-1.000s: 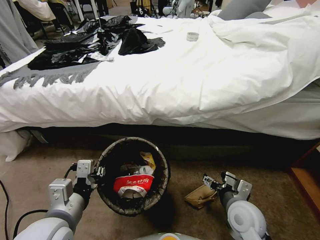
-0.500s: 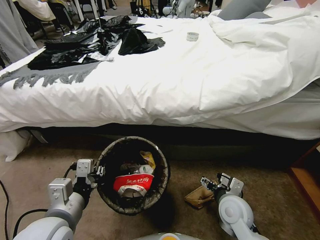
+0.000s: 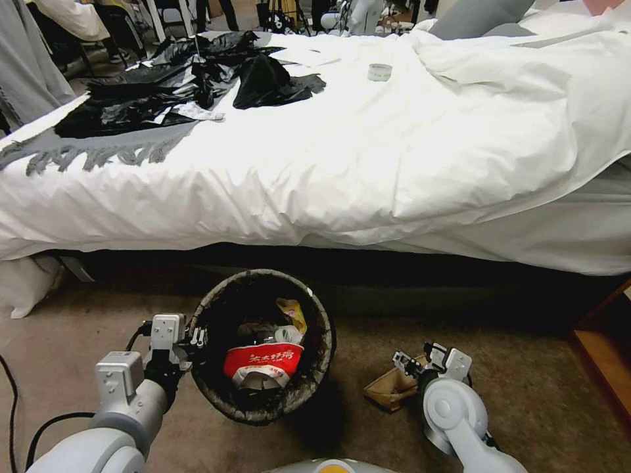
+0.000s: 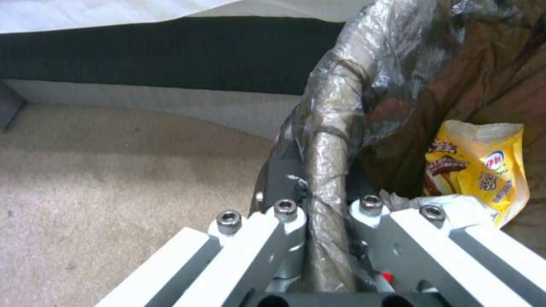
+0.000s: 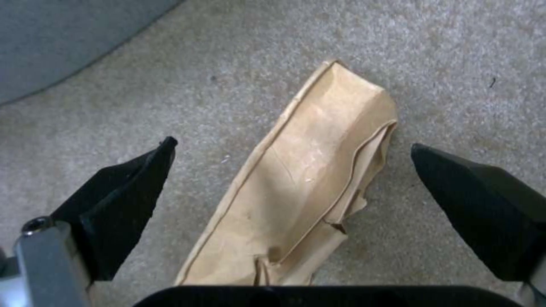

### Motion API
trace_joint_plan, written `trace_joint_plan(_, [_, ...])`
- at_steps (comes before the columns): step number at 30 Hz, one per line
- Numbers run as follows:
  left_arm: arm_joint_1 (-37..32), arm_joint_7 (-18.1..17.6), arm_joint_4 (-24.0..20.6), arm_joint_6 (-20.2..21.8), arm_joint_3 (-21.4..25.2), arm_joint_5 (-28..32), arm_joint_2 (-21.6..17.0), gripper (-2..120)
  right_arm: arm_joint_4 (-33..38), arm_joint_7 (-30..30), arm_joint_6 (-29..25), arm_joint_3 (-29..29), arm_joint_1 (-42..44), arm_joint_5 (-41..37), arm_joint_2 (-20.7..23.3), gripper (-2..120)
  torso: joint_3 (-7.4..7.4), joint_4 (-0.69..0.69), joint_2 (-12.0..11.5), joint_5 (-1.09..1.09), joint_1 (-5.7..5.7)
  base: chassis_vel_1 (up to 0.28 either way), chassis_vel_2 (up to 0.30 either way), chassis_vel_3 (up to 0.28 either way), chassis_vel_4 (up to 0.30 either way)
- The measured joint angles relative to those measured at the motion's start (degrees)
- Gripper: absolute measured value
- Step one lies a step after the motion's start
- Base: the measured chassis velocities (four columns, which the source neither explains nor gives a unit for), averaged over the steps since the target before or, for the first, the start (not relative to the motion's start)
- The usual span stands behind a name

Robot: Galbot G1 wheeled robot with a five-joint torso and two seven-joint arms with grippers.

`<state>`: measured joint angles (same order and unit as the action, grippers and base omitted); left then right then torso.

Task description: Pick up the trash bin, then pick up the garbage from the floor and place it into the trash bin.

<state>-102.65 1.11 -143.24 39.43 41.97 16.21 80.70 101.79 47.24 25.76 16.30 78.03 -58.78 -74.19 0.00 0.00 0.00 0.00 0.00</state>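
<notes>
— Beige carpet (image 3: 72,368) is nearest you, operator; what does your left tool (image 4: 327,221) have on it?

— Your left tool is clenched on the near-left rim of the small round white trash bin (image 3: 263,345) lined with a dark brown-black bag. In the left wrist view the bag-wrapped rim runs straight between the two white fingers (image 4: 256,238), pinched there.

— And inside the bin?

— You can see a red and white printed packet (image 3: 263,362) on top, some crumpled white tissue just behind it, and a yellow snack wrapper (image 4: 477,168) leaning against the far inner wall.

— Where is your right tool (image 5: 296,187)?

— It is low over the carpet to the right of the bin, released, its black fingertips (image 5: 131,187) spread wide. The flattened brown paper bag (image 5: 307,183) lies on the floor between them, touched by neither. From the head view, the paper bag (image 3: 391,387) sits just beside the bin's right side, apart from it, partly hidden behind the right tool (image 3: 420,364).

— Farther out?

— Behind the bin is the dark gap under the bed, then the bed with its rumpled white duvet (image 3: 368,151). On the far left part of the bed lie crumpled black plastic bags (image 3: 190,82) over a grey fringed throw (image 3: 98,152), and a small roll of tape (image 3: 379,71) rests farther right.
</notes>
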Motion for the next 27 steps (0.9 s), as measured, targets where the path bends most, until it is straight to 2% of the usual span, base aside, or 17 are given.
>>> trace_joint_plan(27, [-0.05,0.16,0.0,-0.35,-0.37,-0.59,-0.13,1,-11.07,-0.58,-1.68,-1.74,-3.95,0.12,-0.93,100,0.0,0.0,0.0,0.0,-0.01,0.0,0.0,0.0,0.0])
